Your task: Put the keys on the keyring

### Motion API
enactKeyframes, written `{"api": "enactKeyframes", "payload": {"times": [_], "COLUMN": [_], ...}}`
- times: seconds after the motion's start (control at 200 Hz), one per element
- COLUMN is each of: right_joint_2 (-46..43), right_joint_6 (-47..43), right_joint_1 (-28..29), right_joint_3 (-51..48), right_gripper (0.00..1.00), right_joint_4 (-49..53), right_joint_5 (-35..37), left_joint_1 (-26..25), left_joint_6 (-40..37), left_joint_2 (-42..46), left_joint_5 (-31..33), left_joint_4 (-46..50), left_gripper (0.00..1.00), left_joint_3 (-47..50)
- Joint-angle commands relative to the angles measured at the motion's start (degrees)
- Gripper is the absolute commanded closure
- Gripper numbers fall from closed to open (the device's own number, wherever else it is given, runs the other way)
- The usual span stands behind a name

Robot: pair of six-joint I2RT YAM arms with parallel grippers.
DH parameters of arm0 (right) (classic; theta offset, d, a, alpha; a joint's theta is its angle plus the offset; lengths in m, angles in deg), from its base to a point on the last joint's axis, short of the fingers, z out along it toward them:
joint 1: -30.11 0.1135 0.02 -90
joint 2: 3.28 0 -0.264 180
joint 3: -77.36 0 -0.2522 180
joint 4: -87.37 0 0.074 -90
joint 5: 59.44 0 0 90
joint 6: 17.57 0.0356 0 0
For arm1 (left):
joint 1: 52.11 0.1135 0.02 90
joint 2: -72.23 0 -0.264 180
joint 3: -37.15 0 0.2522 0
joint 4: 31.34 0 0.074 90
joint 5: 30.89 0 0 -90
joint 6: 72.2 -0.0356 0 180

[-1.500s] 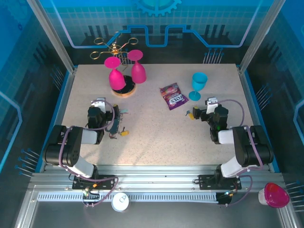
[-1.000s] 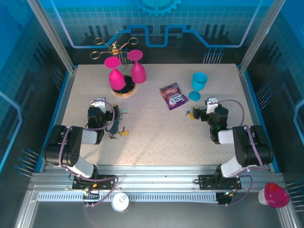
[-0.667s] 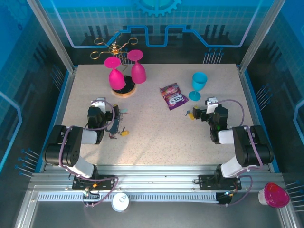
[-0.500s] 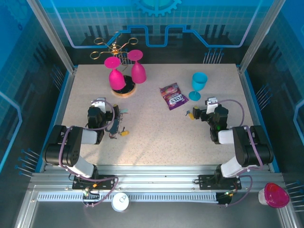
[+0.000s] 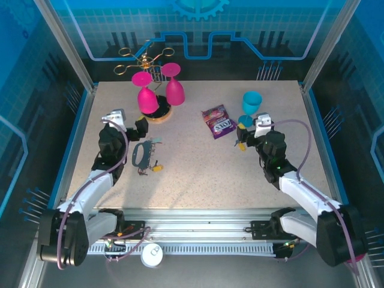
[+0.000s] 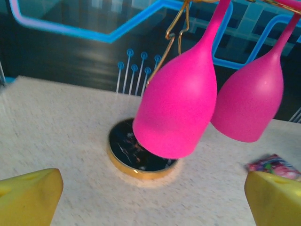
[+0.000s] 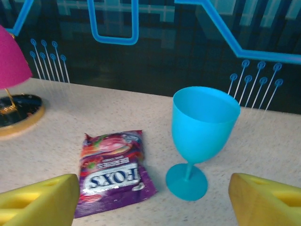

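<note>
The keyring [image 5: 141, 155], a dark strap loop, lies flat on the table left of centre. A key with a yellow head [image 5: 156, 168] and small metal bits [image 5: 144, 171] rest at its near end. Another tiny pale piece [image 5: 157, 143] lies just behind it. My left gripper [image 5: 137, 128] hovers behind the keyring, apart from it, open and empty. In the left wrist view its yellow fingertips [image 6: 29, 195] stand wide apart, with no keys or keyring in sight. My right gripper [image 5: 240, 140] is open and empty at centre right, and its fingertips [image 7: 40, 197] frame the candy packet and the blue goblet.
Two pink goblets [image 6: 178, 110] hang upside down on a gold wire rack [image 5: 144, 59] with a round dark base [image 6: 136, 155]. A purple candy packet [image 7: 112, 169] and a blue goblet [image 7: 203, 129] sit just ahead of the right gripper. Blue walls enclose the table.
Both arms have stretched forward off their rest pose. The left gripper has risen and swung back-left, uncovering the keyring. The right gripper has shifted slightly towards the blue goblet.
</note>
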Motion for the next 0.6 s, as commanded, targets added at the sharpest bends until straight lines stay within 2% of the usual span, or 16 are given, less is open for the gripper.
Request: {"api": "enactKeyframes", "payload": {"times": [0.0, 0.135, 0.215, 0.34, 0.45, 0.595], "right_joint_2": [-2.70, -5.23, -6.36, -6.90, -7.28, -8.14], "right_joint_6": [10.72, 17.89, 21.22, 23.33, 24.35, 25.28], "right_joint_1": [2.12, 4.66, 6.63, 10.19, 12.22, 12.59], "right_joint_3": [3.44, 6.00, 6.02, 5.73, 4.74, 3.74], "right_gripper": [0.20, 0.24, 0.27, 0.29, 0.29, 0.28], "right_joint_4": [19.00, 30.68, 35.30, 39.33, 40.31, 40.10], "right_joint_5": [0.72, -3.19, -4.60, -4.00, -1.19, 0.91], "left_joint_1": [-1.16, -2.42, -4.56, -9.74, -11.25, -11.39], "left_joint_6": [14.81, 28.92, 33.69, 38.42, 37.96, 30.87], "left_joint_2": [1.11, -0.20, -1.43, -2.04, -5.46, -14.87], "left_joint_5": [-1.91, -1.59, -1.44, 5.06, 7.87, 8.30], "left_joint_4": [19.99, 38.10, 42.71, 44.59, 45.46, 47.88], "left_gripper": [0.01, 0.02, 0.05, 0.23, 0.23, 0.28], "left_joint_3": [-2.70, -6.15, -6.17, -5.33, -6.92, -13.36]}}
